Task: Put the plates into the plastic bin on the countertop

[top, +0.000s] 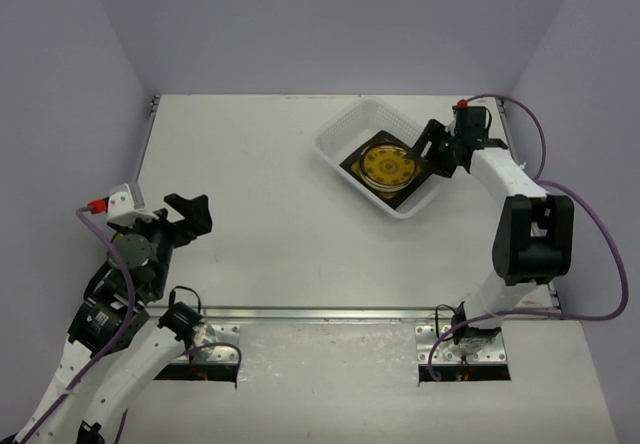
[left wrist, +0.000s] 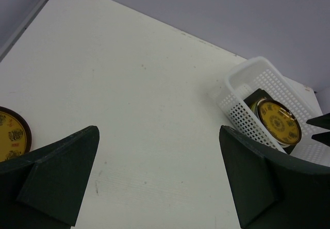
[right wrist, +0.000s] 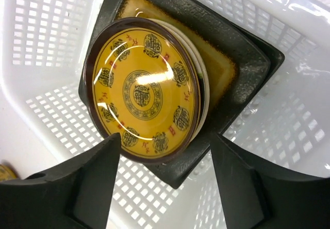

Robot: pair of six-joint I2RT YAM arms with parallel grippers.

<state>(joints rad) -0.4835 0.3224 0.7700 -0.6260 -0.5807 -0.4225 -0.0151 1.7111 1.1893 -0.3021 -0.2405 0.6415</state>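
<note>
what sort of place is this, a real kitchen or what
Probably a robot test cell, not a kitchen: a white countertop boxed in by plain grey walls, a left arm and right arm bolted at its near edge, and a plastic bin holding plates.

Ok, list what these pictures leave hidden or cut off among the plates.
1. Left wrist: the second yellow plate is cut off by the frame edge and a left finger.
2. Right wrist: the white plate shows only a rim sliver under the yellow plate.
3. Right wrist: the square dark plate is largely covered by those two.
</note>
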